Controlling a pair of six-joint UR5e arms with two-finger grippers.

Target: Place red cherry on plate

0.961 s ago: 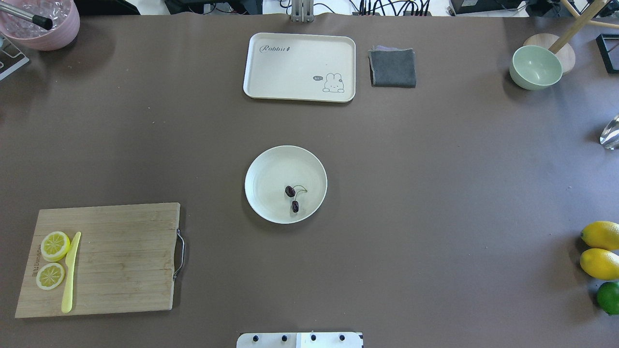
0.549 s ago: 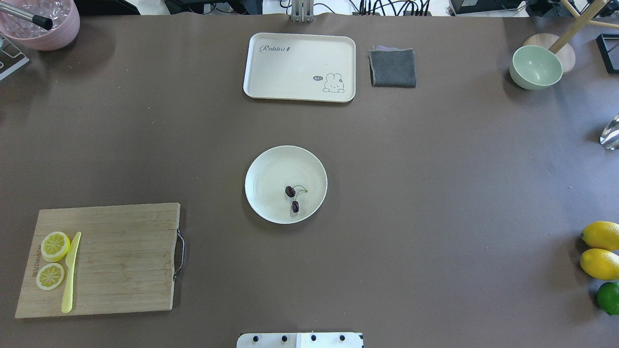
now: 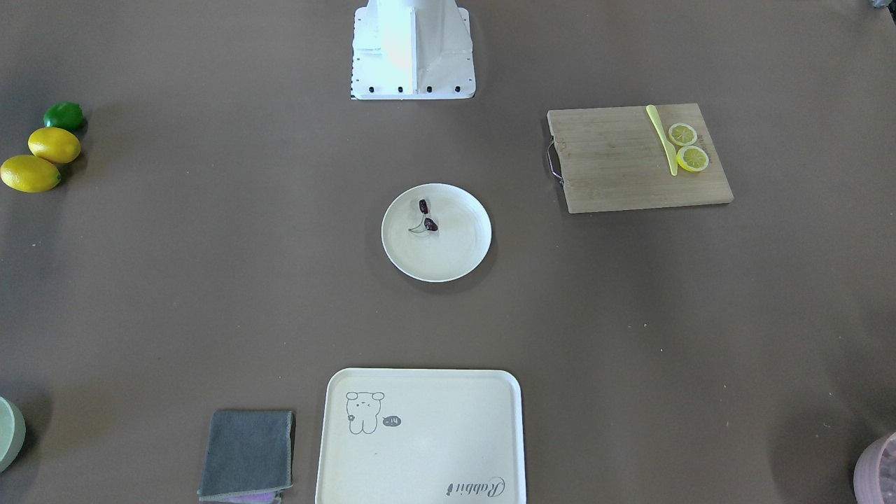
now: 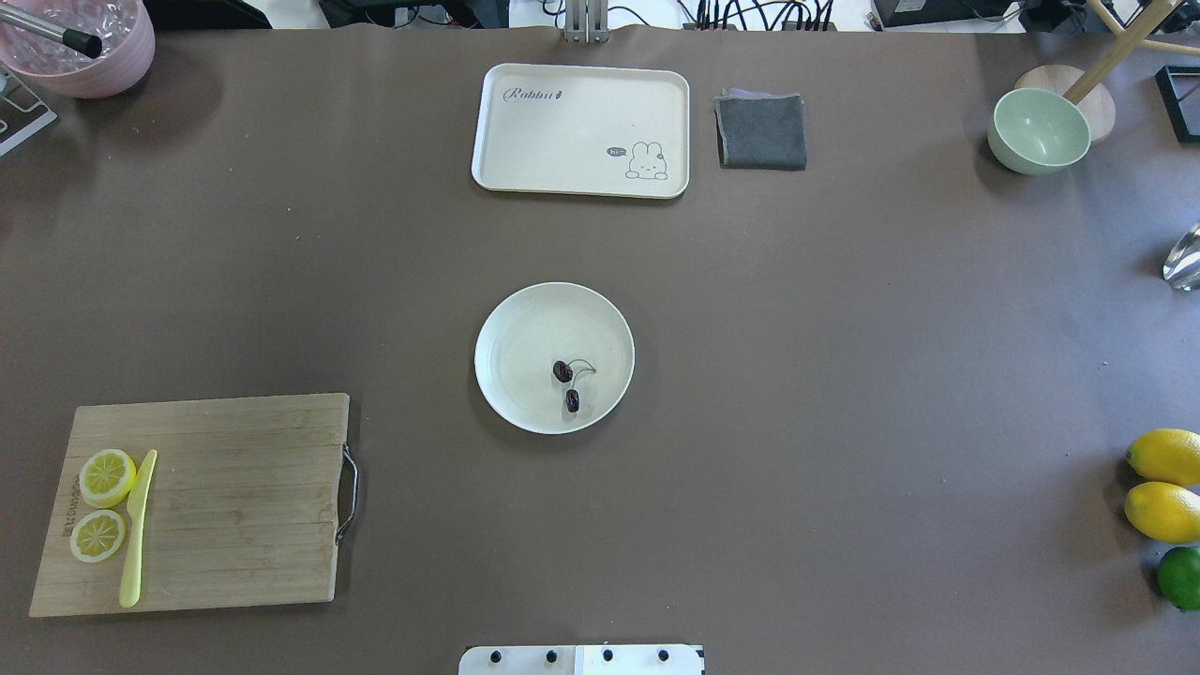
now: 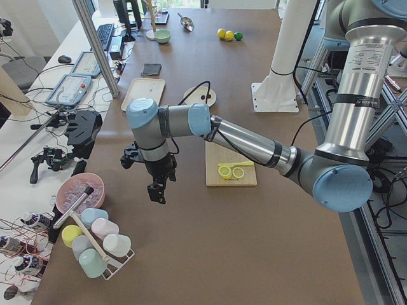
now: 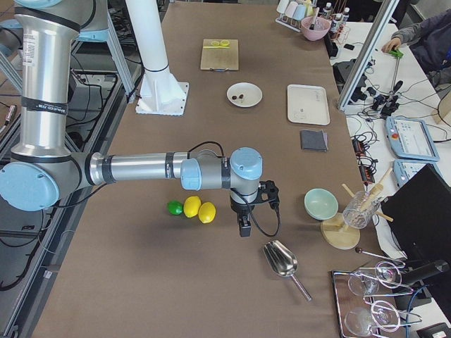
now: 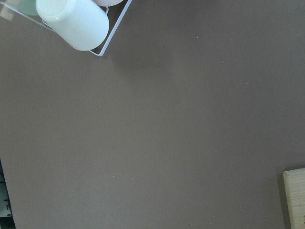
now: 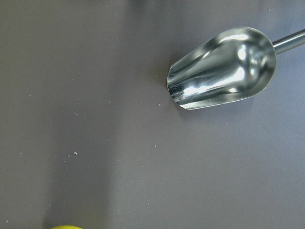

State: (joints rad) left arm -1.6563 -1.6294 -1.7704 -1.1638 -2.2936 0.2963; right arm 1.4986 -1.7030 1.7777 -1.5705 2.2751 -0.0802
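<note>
The pair of tiny, glossy dark red cherries [image 4: 562,371] on thin green stems is lying inside the round, smooth cream plate [image 4: 520,328] at the table's middle, towards its robot-side rim. You are seeing both arms only in the side views. The left gripper [image 5: 155,194] is hanging over the bare brown tabletop [image 5: 210,241] near the wire rack of pastel cups [image 5: 95,248]. The right gripper [image 6: 244,228] is hanging between the yellow lemons [image 6: 207,212] and the shiny steel scoop [image 8: 224,67]. Whether either one is spread or closed, you cannot tell. The grained bamboo cutting board [image 4: 234,506] is sitting well apart from the plate.
</note>
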